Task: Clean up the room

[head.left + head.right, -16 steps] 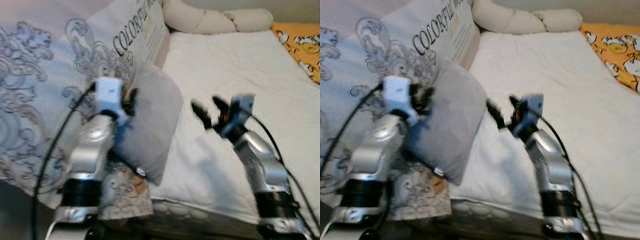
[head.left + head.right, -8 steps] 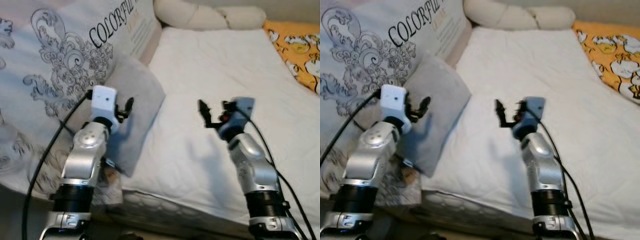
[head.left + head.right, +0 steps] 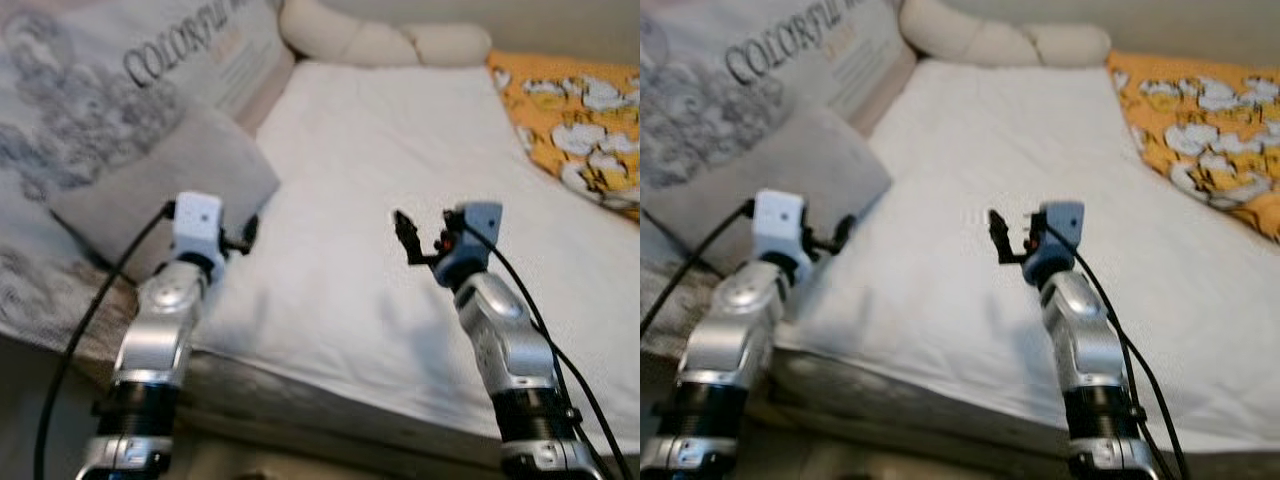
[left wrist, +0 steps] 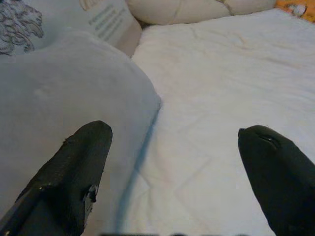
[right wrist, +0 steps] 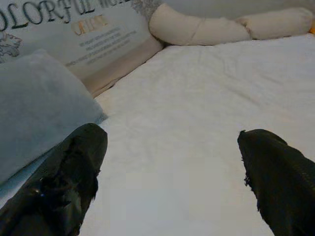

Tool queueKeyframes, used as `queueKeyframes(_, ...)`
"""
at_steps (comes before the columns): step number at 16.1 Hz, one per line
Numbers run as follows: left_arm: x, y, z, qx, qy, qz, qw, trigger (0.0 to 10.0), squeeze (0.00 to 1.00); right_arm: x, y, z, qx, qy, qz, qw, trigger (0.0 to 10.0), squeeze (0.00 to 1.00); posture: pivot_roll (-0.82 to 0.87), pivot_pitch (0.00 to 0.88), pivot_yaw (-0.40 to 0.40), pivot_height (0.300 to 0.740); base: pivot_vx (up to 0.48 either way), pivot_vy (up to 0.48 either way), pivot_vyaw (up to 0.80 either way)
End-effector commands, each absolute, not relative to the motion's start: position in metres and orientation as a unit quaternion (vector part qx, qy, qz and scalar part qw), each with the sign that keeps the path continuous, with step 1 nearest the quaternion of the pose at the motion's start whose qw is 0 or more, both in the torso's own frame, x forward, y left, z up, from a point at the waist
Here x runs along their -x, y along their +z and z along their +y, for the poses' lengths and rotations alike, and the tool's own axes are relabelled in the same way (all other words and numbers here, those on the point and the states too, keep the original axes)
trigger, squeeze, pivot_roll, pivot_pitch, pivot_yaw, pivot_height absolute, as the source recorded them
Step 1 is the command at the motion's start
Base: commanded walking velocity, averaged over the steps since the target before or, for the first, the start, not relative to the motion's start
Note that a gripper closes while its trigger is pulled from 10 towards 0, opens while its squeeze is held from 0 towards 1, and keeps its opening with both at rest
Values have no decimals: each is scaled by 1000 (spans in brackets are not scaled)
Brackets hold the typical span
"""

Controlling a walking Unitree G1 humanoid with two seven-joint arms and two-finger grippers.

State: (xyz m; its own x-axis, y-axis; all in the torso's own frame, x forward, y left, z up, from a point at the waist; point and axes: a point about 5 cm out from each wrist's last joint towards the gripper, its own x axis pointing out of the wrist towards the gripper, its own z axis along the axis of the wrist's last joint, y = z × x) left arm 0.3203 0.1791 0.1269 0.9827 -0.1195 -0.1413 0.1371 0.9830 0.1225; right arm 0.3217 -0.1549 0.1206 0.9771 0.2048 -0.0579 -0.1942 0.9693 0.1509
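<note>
- Left gripper (image 4: 172, 182): fingers spread wide, nothing between them; it is raised over the near left edge of the bed, at the corner of the grey pillow (image 3: 165, 175). One finger (image 4: 69, 177) is seen against the pillow, the other against the bare sheet.
- Right gripper (image 5: 167, 182): fingers likewise spread, holding nothing; it is raised over the middle of the near part of the bed, well apart from the left gripper and from every cushion. Both fingertips (image 5: 74, 172) are seen against the white sheet.
- Grey pillow: lies at the left side of the bed, its corner pointing toward the middle of the mattress, its far side resting against the printed cushion (image 3: 195, 55).
- Printed cushion: large, pale, with dark swirling ornament and big lettering; it stands beside and behind the grey pillow along the left side of the bed.
- White sheet (image 3: 400, 170): covers the mattress from the near edge to the head of the bed, slightly creased.
- Bolster (image 3: 385, 40): cream, knotted in the middle, lying across the far end of the sheet.
- Orange blanket (image 3: 570, 130): white figures printed on it; it lies along the right side of the bed.
</note>
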Motion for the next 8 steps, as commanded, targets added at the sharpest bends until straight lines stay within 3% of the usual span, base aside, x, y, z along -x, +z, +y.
queueKeyframes(1, -320, 122, 174, -67, -71, 74, 993, 10000, 1000, -322, 121, -161, -65, 93, 41, 993, 10000, 1000, -83, 0, 67, 740, 0, -480, 0)
queueKeyframes(8, -324, 122, 168, -66, -76, 74, 992, 10000, 1000, -324, 114, -164, -40, 86, 58, 994, 10000, 1000, -64, 0, 69, 740, 0, -480, 0)
